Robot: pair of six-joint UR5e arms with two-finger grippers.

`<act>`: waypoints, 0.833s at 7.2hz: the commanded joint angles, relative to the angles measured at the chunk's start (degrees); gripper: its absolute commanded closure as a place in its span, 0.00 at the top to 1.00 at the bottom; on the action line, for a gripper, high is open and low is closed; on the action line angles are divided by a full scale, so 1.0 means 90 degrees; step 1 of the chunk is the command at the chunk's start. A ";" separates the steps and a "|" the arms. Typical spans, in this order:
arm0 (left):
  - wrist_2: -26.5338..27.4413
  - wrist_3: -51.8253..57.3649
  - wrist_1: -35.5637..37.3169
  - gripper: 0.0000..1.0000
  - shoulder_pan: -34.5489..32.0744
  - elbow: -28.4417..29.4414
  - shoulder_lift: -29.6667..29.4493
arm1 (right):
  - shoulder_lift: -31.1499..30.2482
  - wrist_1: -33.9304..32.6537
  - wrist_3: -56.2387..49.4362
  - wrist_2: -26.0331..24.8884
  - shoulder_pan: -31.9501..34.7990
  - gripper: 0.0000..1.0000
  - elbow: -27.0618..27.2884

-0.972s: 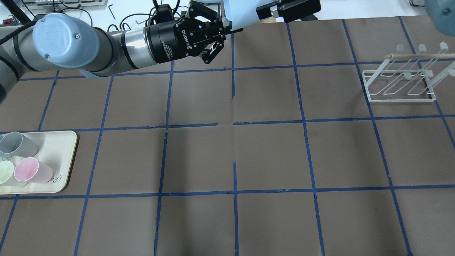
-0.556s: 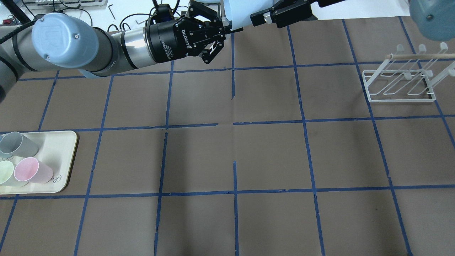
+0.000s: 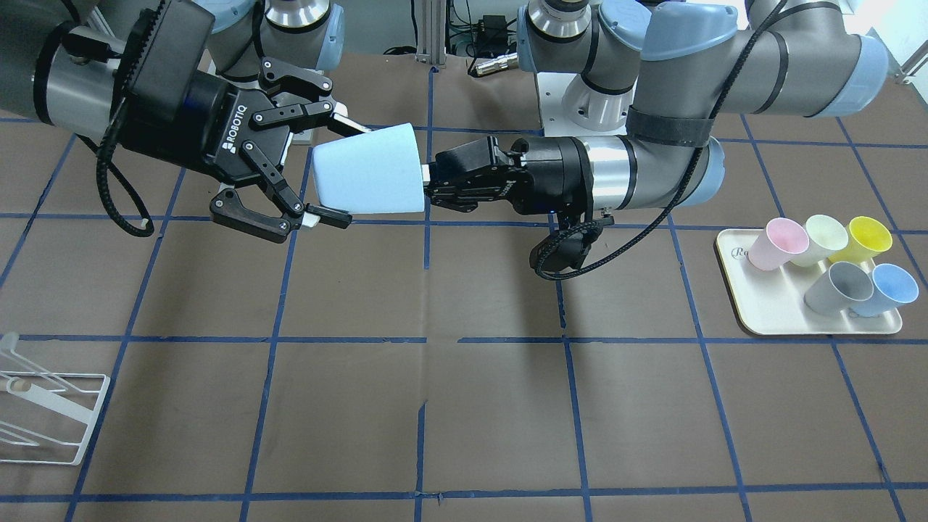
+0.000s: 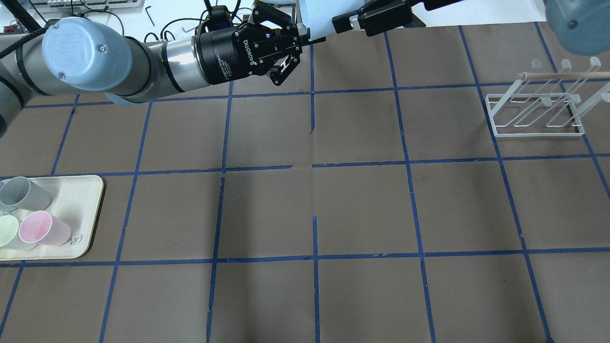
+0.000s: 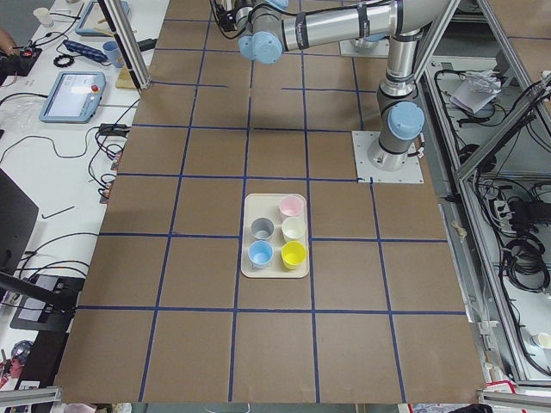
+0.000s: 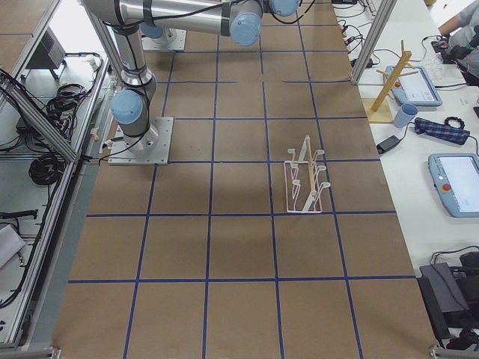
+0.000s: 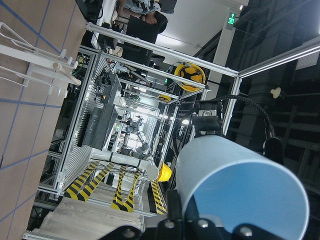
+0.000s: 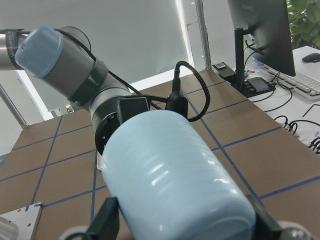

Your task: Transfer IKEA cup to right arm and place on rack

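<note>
Though overhead view cropped most of IKEA cup, left fingers pinched rim; right fingers spread wide around base, contact unclear; rack clipped at edge.

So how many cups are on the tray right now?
5 on the tray. Pink cup, pale green cup and yellow cup in the row nearer the robot; grey cup and blue cup in the row farther from it. None look hidden.
</note>
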 commanded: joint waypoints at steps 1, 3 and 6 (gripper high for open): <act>-0.0001 0.0000 -0.0011 0.00 -0.0003 -0.0008 0.0046 | -0.0023 -0.0006 -0.0055 0.0000 0.0017 0.54 0.0001; 0.0008 -0.0281 -0.0040 0.84 0.0026 -0.0008 0.0075 | -0.0033 -0.0046 -0.0065 -0.0009 0.0017 0.52 0.0001; 0.0066 -0.0439 -0.0304 1.00 0.0134 -0.0018 0.0173 | -0.0023 -0.0046 -0.0055 -0.0029 -0.0022 0.50 -0.0009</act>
